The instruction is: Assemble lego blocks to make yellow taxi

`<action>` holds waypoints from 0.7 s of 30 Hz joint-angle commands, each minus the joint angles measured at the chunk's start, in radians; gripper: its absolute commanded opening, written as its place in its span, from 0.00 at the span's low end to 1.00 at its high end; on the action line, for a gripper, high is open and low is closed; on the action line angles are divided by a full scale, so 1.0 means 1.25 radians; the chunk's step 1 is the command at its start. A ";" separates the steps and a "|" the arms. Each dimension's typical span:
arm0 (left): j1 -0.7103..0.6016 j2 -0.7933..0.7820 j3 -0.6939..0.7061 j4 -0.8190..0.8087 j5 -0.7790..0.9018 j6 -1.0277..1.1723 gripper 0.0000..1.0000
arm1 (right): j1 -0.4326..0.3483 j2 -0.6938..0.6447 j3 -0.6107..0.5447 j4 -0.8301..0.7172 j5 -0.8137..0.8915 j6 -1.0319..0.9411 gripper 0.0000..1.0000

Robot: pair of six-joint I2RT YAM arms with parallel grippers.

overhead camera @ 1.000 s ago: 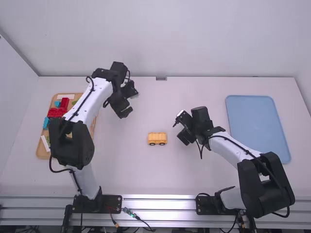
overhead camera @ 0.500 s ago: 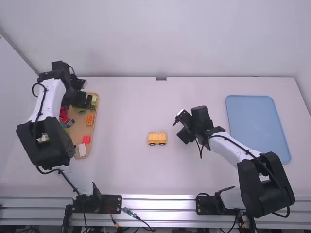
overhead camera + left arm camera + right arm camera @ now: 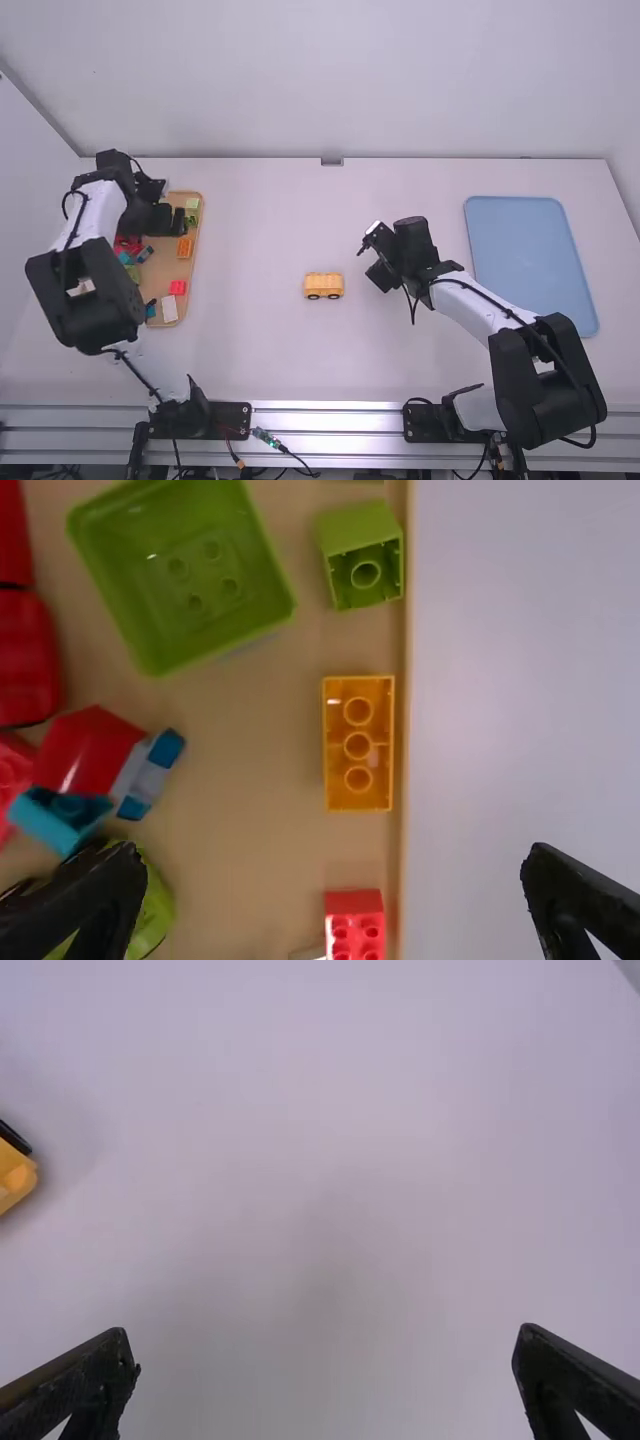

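Orange plastic, the brick [image 3: 359, 744] lies hollow side up on the wooden tray [image 3: 250, 800]. It should be light, rigid, slightly slippery; its 2 long sides look the best grip. The left pincer [image 3: 331, 852] is spread and empty, as is the right pincer [image 3: 323, 1332]. The yellow car body [image 3: 323, 286] sits on the counter [image 3: 260, 350], cut off in the right wrist view. The brick's studs are hidden underneath; the left arm [image 3: 85, 295] covers part of the tray.

Your left arm [image 3: 100, 213] and right arm [image 3: 470, 306] have smooth white links between chunky, angular black joint housings [image 3: 92, 300]. Thin black cables [image 3: 510, 316] loop along the outside. Black mounting plates [image 3: 228, 420] flank your bases, and your black fingers [image 3: 556, 890] taper toward blunt tips.
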 commanded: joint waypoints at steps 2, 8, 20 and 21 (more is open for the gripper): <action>-0.001 -0.018 -0.050 0.039 0.027 -0.009 0.99 | 0.002 -0.013 0.001 0.000 0.004 0.002 0.99; -0.001 -0.018 -0.137 0.153 0.027 -0.007 0.99 | 0.002 -0.013 0.001 0.002 0.004 0.002 0.99; 0.006 -0.018 -0.215 0.264 0.006 -0.008 1.00 | 0.002 -0.013 0.001 0.012 0.004 0.002 0.99; 0.006 -0.018 -0.215 0.263 0.006 -0.014 0.98 | 0.002 -0.013 0.001 0.012 0.004 0.002 0.99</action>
